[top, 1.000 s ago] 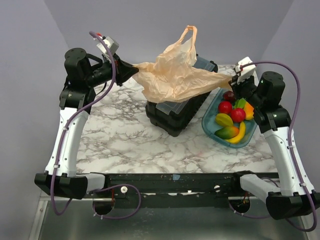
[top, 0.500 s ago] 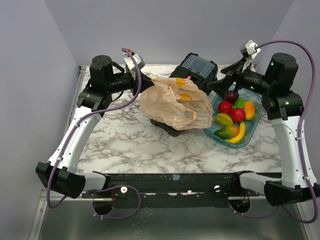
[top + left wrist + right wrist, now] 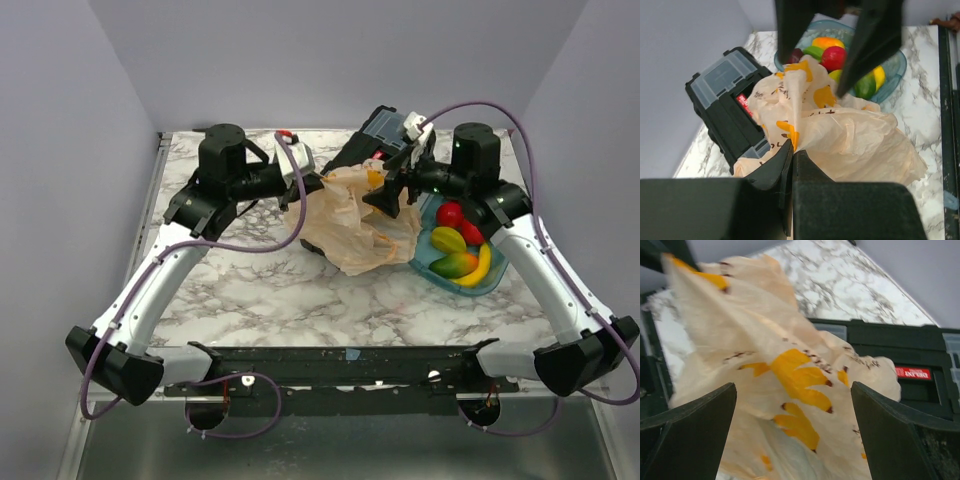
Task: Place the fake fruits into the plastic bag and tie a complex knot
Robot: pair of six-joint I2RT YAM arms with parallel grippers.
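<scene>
The peach plastic bag (image 3: 355, 225) hangs crumpled in the air in front of the black toolbox (image 3: 385, 130) and above the table. My left gripper (image 3: 312, 186) is shut on the bag's left edge (image 3: 795, 125). My right gripper (image 3: 385, 195) hovers open just above the bag's right side, its fingers (image 3: 695, 415) straddling the yellow-printed film (image 3: 800, 385) without pinching it. The fake fruits (image 3: 455, 240), red, yellow, green and a banana, lie in the blue tray (image 3: 425, 262) to the right of the bag. No knot shows.
The toolbox (image 3: 725, 100) stands on the marble table (image 3: 250, 290) behind the bag. The tray (image 3: 890, 65) sits close against the bag's right edge. Grey walls close in the table on three sides.
The right gripper let go of the bag and opened. Both arms swung inward over the table. The bag, stretched out in the air before, now hangs slack and crumpled from the left gripper.
</scene>
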